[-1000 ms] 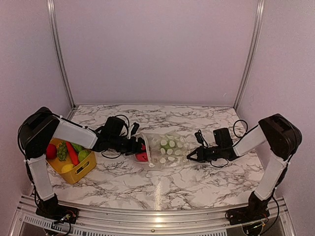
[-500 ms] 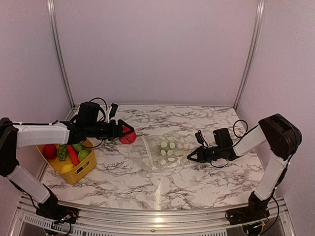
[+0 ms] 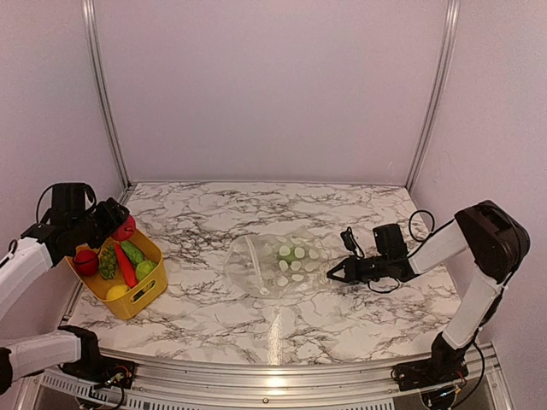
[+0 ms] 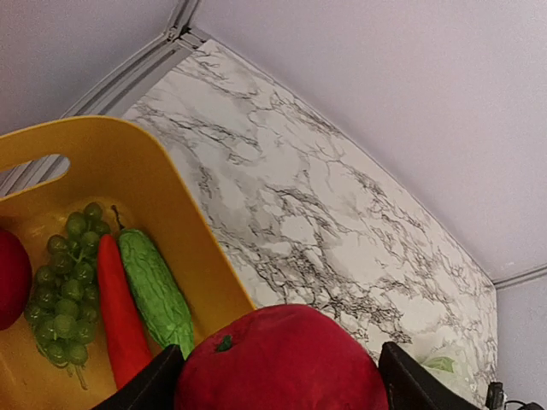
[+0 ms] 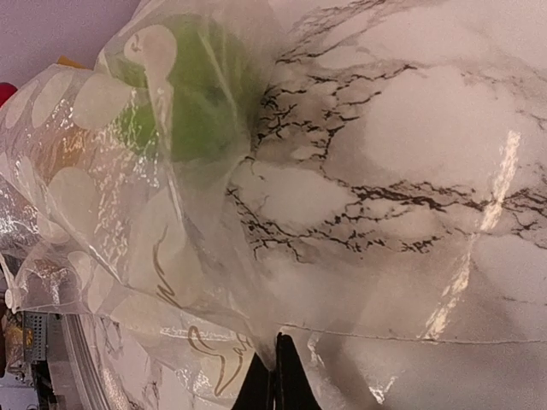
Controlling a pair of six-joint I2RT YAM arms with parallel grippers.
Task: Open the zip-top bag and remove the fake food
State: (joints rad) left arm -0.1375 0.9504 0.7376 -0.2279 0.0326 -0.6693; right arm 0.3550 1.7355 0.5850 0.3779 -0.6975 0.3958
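Top external view is showing the left gripper hanging above the yellow basket's far rim, its fingers clamping a red fake fruit. Just below it, grapes, a red pepper and a green gourd are lying in the basket. Well off to its right, the zip-top bag is lying on the marble table, with a green piece of fake food inside. The right gripper is pinching the bag's nearest edge, jaws closed on the plastic.
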